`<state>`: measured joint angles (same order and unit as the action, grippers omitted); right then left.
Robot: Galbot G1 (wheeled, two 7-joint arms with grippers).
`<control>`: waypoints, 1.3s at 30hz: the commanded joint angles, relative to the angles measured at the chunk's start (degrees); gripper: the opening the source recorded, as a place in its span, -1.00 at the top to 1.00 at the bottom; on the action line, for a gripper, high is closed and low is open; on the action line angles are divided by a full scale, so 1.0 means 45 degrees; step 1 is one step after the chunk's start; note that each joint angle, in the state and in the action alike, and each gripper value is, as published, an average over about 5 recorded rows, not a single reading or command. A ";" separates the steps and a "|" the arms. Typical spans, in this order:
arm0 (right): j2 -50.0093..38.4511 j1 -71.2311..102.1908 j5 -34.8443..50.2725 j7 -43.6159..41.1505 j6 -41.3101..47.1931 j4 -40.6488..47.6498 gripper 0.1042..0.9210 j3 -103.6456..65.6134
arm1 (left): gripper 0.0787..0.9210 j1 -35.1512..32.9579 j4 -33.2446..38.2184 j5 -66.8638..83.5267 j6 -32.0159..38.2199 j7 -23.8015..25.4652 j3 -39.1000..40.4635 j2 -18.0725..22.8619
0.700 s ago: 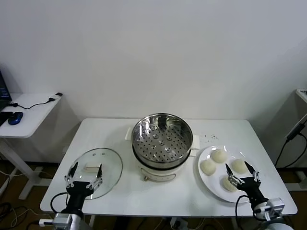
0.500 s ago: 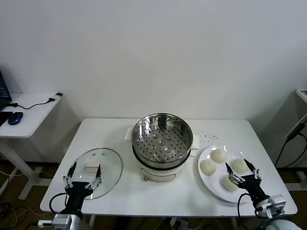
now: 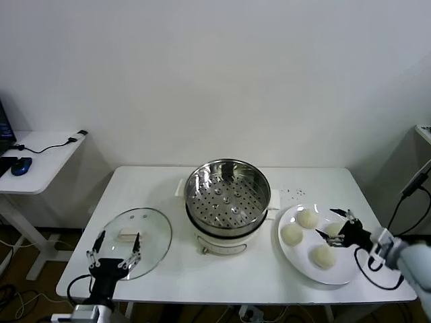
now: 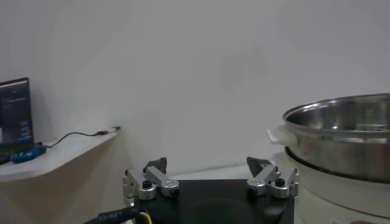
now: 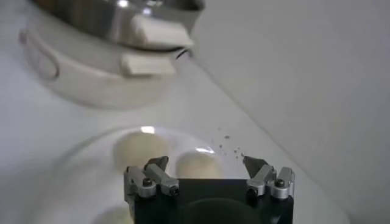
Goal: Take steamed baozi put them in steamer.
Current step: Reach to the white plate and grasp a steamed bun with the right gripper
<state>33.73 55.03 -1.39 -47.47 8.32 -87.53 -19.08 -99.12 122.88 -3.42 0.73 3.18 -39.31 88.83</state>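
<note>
Right gripper (image 3: 339, 224) is spread wide and empty over the plate (image 3: 342, 275), still moving well above the 4 baozi (image 3: 334, 230). Steamer (image 3: 227, 192) sits to its left; left gripper (image 3: 113, 247) idles open over the lid (image 3: 149, 225).

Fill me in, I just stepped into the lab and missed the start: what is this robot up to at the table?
It is starting to move four cream-white steamed buns from a flat white plate into the round shiny steel steamer basket, which holds none yet. The right pincer is open, over the plate beside the buns, holding nothing. The left pincer waits open at the near table edge, by the round glass lid.
</note>
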 commanded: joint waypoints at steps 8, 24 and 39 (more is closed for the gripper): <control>0.0018 -1.3917 -0.1094 -0.4330 -0.0140 0.5586 -0.76 1.5147 | -0.77 0.0113 -0.0175 0.0207 -0.0124 -0.0126 -0.0125 -0.0172; 0.3278 -1.3711 -0.0732 -0.3787 0.0070 0.8261 -0.76 1.5756 | -0.77 0.0476 -0.0397 0.0158 -0.0359 -0.0119 -0.0121 -0.0166; 0.3562 -1.3331 -0.0796 -0.4007 0.0049 0.8356 -0.76 1.5905 | -0.77 0.0533 -0.0629 0.0123 -0.0327 -0.0080 -0.0173 -0.0173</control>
<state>47.94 -3.87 -4.80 -65.08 8.54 -52.00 50.90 -96.73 120.13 -2.83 -0.72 2.81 -40.10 87.98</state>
